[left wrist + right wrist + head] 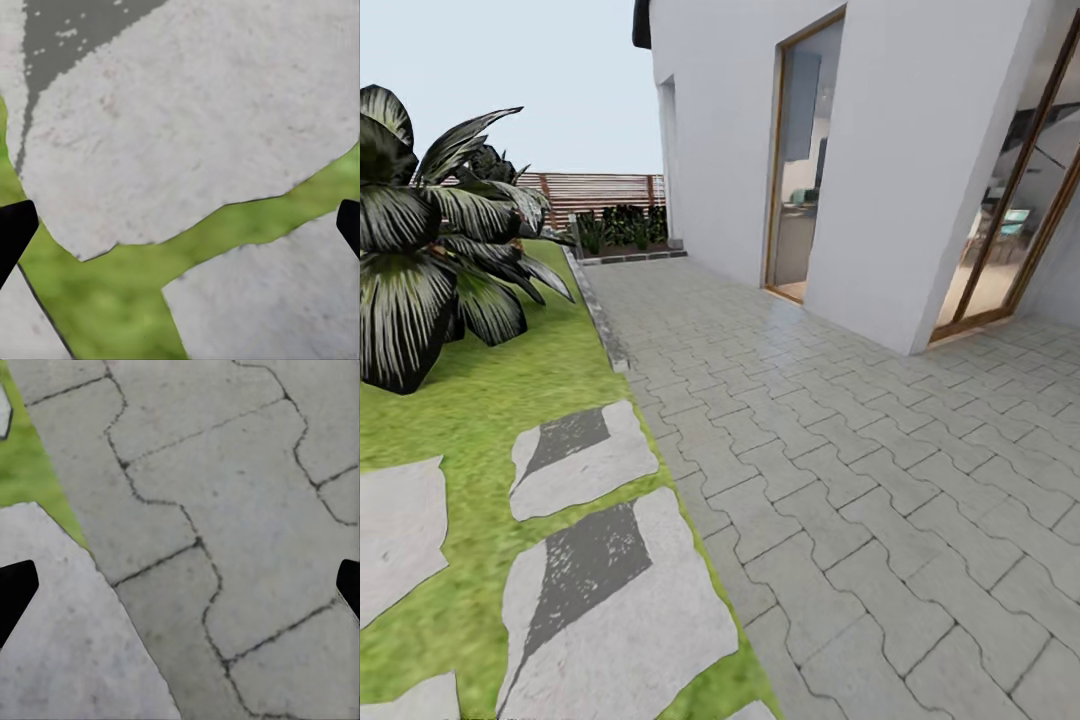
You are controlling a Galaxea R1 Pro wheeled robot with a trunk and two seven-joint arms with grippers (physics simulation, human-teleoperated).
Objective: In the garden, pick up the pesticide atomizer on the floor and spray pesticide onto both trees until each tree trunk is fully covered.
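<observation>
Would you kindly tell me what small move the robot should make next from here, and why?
Probably turn the base left toward the lawn to search. Ahead lie only grey paving and a white house wall, with stone slabs and a short palm on the left. The left gripper and right gripper are open and empty above bare ground.

The stone slabs (585, 460) look matt and grainy, pale with dark grey patches, set in soft grass (480, 400). Interlocking pavers (840, 450) are dull grey concrete. The house wall (890, 150) is smooth white plaster; the fence (595, 195) slatted wood.
</observation>
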